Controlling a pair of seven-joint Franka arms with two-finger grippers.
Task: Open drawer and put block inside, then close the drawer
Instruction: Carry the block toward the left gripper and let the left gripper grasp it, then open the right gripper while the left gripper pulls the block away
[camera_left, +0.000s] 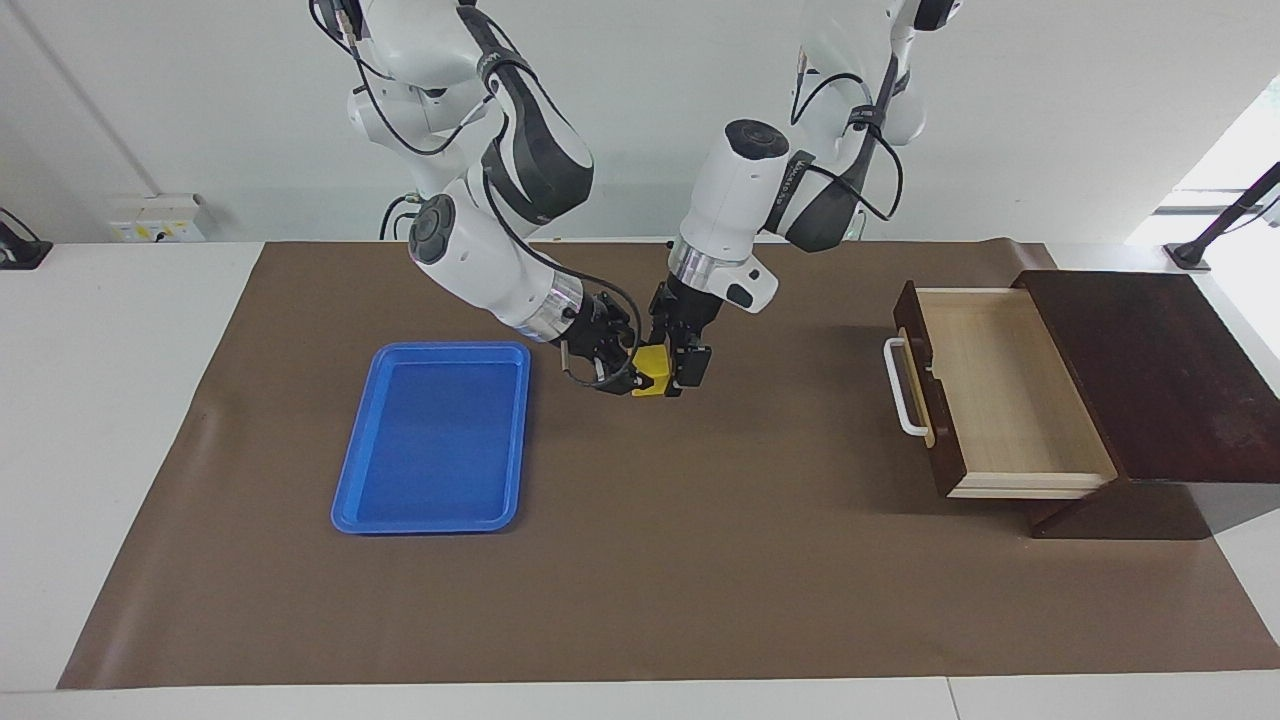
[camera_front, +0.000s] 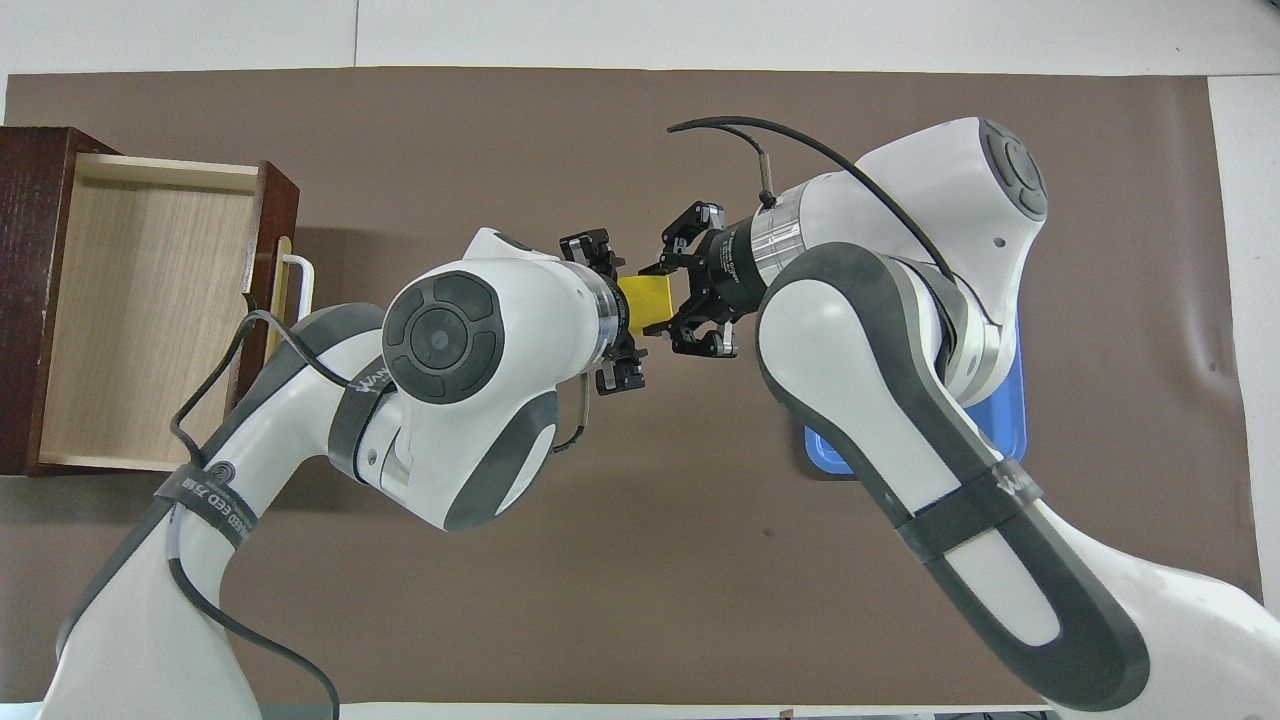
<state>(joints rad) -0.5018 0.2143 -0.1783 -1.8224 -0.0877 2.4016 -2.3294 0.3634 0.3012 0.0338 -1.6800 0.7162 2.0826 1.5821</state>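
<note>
Drawer (camera_left: 1010, 395) stands pulled well out of its dark wooden box (camera_left: 1150, 375) at the left arm's end of the table, white bar handle (camera_left: 903, 388) facing the table's middle, pale interior bare. Opening step judged done.

Yellow block (camera_left: 652, 369) is up in the air over the brown mat (camera_left: 640, 580), about mid-table, between the blue tray (camera_left: 435, 437) and the drawer. Both claws meet on it: right gripper (camera_left: 622, 375) reaches in sideways from the tray end, left gripper (camera_left: 676, 368) comes down from above with a finger on either side of the cube. Looks like a hand-over in progress. Which claw bears the load cannot be told; the right one has its fingers clamped on the block, but for the left, whether its fingers clamp or have let go cannot be read, though they flank the block closely.

Tray holds nothing visible.

Remaining, as judged: finish the transfer to the left arm, carry the block over the drawer, release it inside, push the drawer shut.
</note>
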